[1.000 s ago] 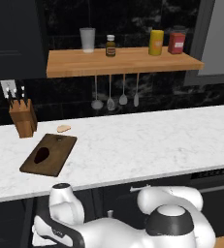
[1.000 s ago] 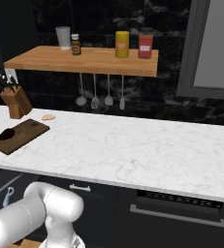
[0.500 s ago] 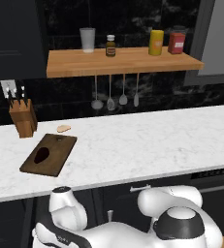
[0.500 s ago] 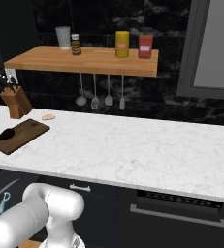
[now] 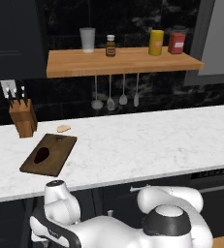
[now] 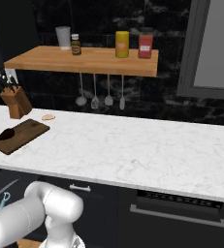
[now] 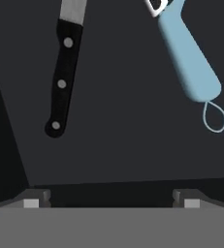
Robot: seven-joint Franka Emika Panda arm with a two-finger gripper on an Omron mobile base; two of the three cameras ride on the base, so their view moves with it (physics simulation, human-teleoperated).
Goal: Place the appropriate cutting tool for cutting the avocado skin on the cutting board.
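Hand view: long slim knife w/ black riveted handle and silver blade [image 7: 62, 72] lies on a dark flat surface, long axis near vertical in frame, slightly tilted; handle butt points toward frame bottom-left, blade runs off the top edge. Light-blue-handled peeler w/ loop at its end [image 7: 188, 63] lies to its right, well apart, head at top, loop toward bottom-right. Gripper [image 7: 111, 197] jaws spread fully wide, holding nothing; tips sit below both tools, touching neither.

Base views: dark-brown wooden cutting board w/ rounded corners [image 5: 55, 157] lies flat on white marble counter [image 5: 147, 145], small maroon-brown oval avocado [image 5: 42, 154] on it. Tan wooden knife block [image 5: 24, 117] stands behind the board.
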